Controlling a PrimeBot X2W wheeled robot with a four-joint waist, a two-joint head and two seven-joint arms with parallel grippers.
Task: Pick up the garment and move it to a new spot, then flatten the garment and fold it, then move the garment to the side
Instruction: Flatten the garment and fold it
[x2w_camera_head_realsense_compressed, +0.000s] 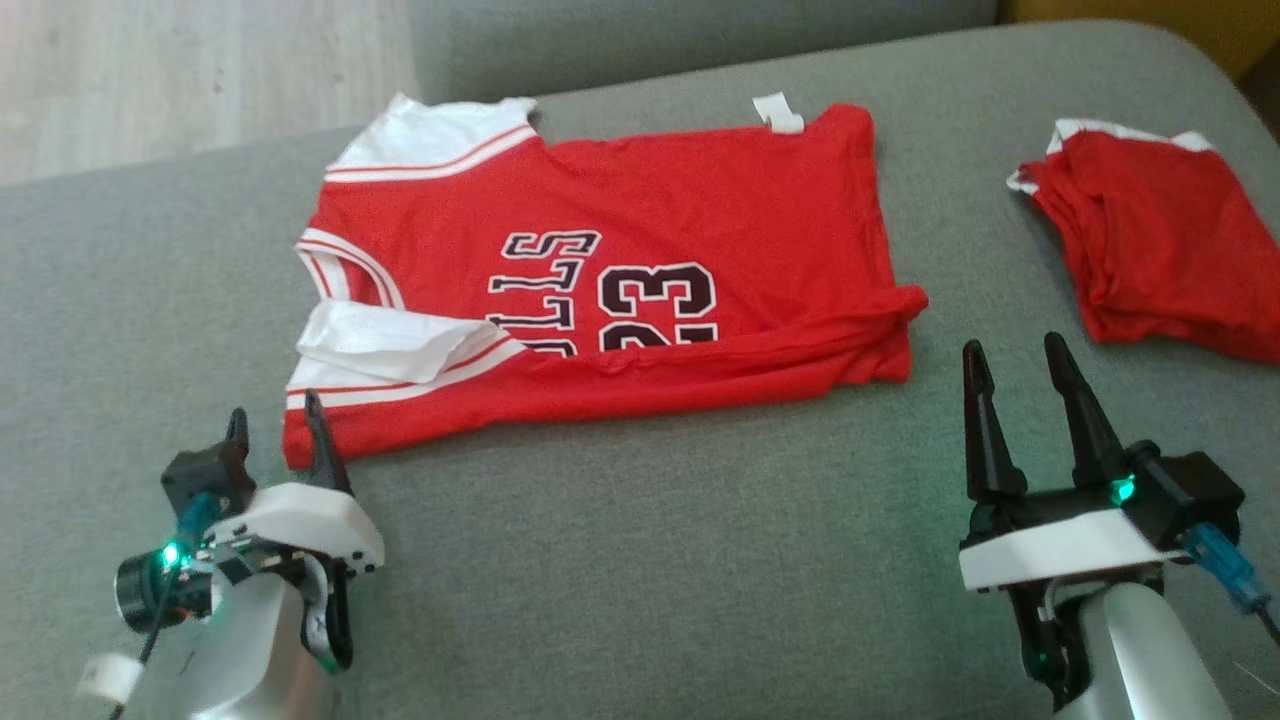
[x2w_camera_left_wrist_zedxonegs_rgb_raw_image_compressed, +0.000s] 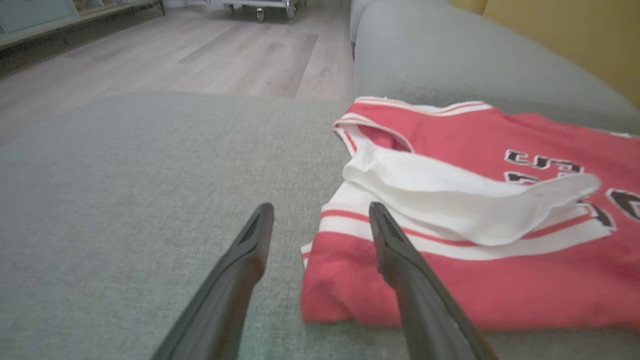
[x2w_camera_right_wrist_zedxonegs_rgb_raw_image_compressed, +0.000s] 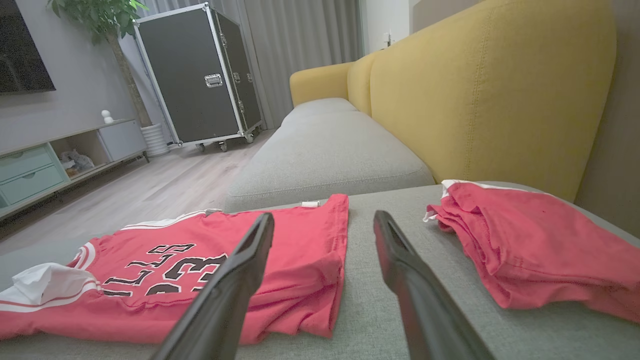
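Beside the jersey's sleeve-end near corner, my left gripper (x2w_camera_head_realsense_compressed: 275, 408) is hovering with its two long, dark, tapered fingers spread wide and gripping nothing; I cannot tell whether one tip is brushing the cloth. Off the jersey's hem end, my right gripper (x2w_camera_head_realsense_compressed: 1013, 345) is standing just as wide apart and empty.

I am looking at the jersey (x2w_camera_head_realsense_compressed: 700, 200) lying flat and folded lengthwise. It is smooth red knit with white, red-striped sleeves and black, white-edged lettering beside a 23. One white sleeve is flopping limply back over the front. The long edge nearest me is doubling into a thick, rumpled roll, and a small white label is poking out at the far edge.

Beyond the jersey's hem end, well apart, a second red garment (x2w_camera_head_realsense_compressed: 1160, 250) with white trim is sitting in a loose, creased fold.

Under the jersey, a grey cushion (x2w_camera_head_realsense_compressed: 650, 560) of coarse woven fabric is spreading out with rounded edges. Behind the jersey, a mustard-yellow backrest (x2w_camera_right_wrist_zedxonegs_rgb_raw_image_compressed: 475, 90) is rising. Past the jersey's sleeve end are a pale plank floor (x2w_camera_left_wrist_zedxonegs_rgb_raw_image_compressed: 200, 50), a black metal-edged case (x2w_camera_right_wrist_zedxonegs_rgb_raw_image_compressed: 200, 75) on castors and a low cabinet (x2w_camera_right_wrist_zedxonegs_rgb_raw_image_compressed: 30, 170).
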